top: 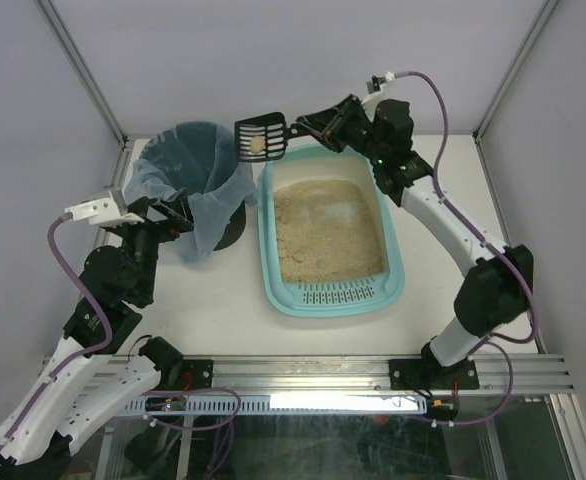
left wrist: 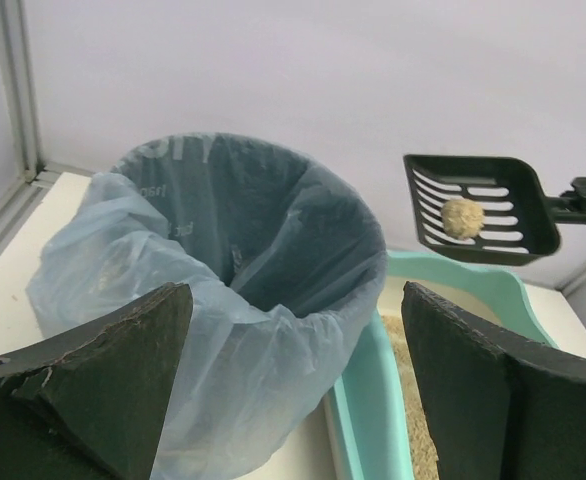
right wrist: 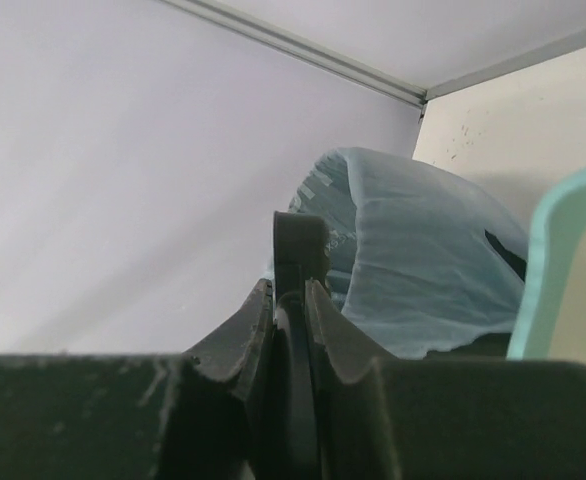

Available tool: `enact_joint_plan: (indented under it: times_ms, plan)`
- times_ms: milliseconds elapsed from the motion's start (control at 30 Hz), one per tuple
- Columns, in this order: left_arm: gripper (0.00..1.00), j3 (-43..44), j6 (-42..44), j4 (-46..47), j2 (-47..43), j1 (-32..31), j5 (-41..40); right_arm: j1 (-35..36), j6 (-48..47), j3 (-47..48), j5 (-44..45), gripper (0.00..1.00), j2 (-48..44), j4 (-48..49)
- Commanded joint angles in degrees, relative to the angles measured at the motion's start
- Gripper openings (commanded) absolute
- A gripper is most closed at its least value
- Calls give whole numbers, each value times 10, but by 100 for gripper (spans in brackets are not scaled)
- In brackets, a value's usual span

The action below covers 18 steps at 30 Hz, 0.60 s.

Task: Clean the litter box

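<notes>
— Whereabouts of the litter box [top: 269, 262]?
— Right of centre on the desk [top: 213, 310], lying lengthwise from near to far. Light teal, with a slotted grate [top: 341, 294] at the near end and beige litter [top: 328, 235] over the floor behind it.

— And just left of it?
— A round dark bin [top: 233, 230], lined with a bluish translucent bag [top: 153, 185] and standing close beside the tray's far-left corner.

— State of the right tool [top: 313, 127]?
— Clenched on the handle [right wrist: 295, 245] of a black slotted scoop [top: 263, 138]. From the right wrist, fingers [right wrist: 235, 335] pressed against both sides of that handle, with no gap showing.

— Position of the scoop?
— Raised in the air above the tray's far-left corner, just right of the bin's mouth. Roughly level, with one pale round clump [top: 258, 146] resting on the slots.

— And the left tool [left wrist: 295, 295]?
— Released, gripping nothing. Raised on the near-left side of the bin, with fingers [left wrist: 103, 370] spread wide and the bagged rim framed between them from the left wrist. Touching the bag or not: cannot tell.
</notes>
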Motion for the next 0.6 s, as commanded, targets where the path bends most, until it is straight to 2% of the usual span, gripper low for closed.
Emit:
enact_joint_plan:
  times_ms: [0,100,267,433,567]
  plan:
    - [89,-5,-6,24,-2,7,-38,49,-73,142,43,0,75,-30]
    - [89,-5,-3,23,0,10,-40,78,-138,242,58,0,138,-70]
    - [89,-5,-5,21,5,17,-40,114,-307,375,67,0,217,-112]
    - [89,-5,-10,20,8,29,-37,145,-475,392,34,0,234,-69]
    - [89,-6,-13,20,10,33,-28,168,-599,406,40,0,239,-69]
